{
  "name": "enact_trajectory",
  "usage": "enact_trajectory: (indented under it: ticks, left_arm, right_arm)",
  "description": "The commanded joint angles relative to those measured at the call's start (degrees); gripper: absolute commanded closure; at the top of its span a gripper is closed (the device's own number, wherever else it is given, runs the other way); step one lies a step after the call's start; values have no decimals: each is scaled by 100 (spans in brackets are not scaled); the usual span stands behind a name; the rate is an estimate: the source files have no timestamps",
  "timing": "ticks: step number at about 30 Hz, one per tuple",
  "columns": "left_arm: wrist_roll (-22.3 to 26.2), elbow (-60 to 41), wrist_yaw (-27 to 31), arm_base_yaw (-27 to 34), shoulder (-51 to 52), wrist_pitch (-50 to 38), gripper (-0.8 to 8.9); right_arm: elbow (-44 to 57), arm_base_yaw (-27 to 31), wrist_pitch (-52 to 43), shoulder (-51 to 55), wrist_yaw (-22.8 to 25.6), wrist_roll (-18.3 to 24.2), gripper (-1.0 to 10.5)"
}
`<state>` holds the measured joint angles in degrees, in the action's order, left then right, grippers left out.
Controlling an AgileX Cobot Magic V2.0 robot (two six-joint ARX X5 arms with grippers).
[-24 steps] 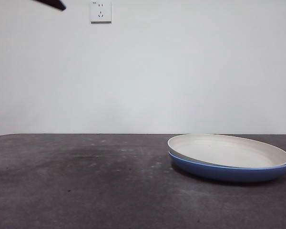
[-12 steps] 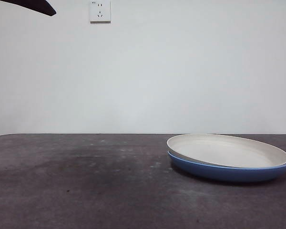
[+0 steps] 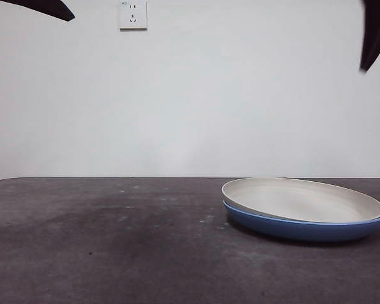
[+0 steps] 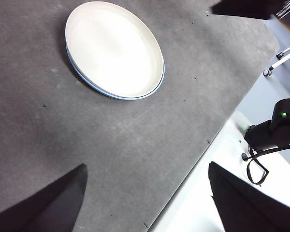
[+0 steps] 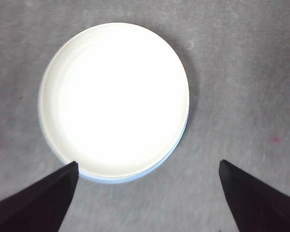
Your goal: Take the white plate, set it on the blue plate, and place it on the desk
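Already the white plate (image 3: 303, 199) sits nested in the blue plate (image 3: 304, 227), the 2 of them stacked on the worktop (image 3: 114, 240) toward its right side in the front view, well back from its near edge. In the right wrist view only a thin blue sliver shows past the white rim, so the stack is nearly centred.

The right hand (image 5: 147, 193) hangs high above the stack with its jaws spread wide and nothing between them; the left hand (image 4: 145, 198) waits off to the side, also spread and empty.

Both plates look stiff, glossy and probably breakable, so likely slick under hard black jaws. The rim is the only place to take hold: 1 jaw inside the dish, 1 outside, pinching the low curved lip. If the stack is to be moved as 1, the pinch should probably catch both rims together, or the white plate may slide off the blue.
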<state>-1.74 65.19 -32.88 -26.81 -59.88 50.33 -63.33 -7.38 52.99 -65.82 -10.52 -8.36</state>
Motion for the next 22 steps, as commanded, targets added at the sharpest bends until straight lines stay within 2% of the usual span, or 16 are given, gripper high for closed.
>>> enact_trajectory:
  ticks: [1, 9, 16, 19, 22]
  left_arm:
    - [111, 66, -15, -33, -37, -61, 413]
    - [116, 66, -15, -33, -37, -66, 413]
    - [116, 66, -15, -33, -37, -66, 413]
    - [114, 66, -15, -33, -37, -66, 413]
    - [111, 66, -15, -33, -37, -63, 413]
  right_arm:
    - [90, 122, -249, -420, -66, 133, 481]
    - [918, 479, -1401, -1154, -734, 107, 481]
    - [1202, 538, -2028, -1698, -955, 37, 483]
    - [1202, 535, -2262, -1934, -1093, -24, 573]
    - [1202, 538, -2444, -2170, -1088, -90, 585]
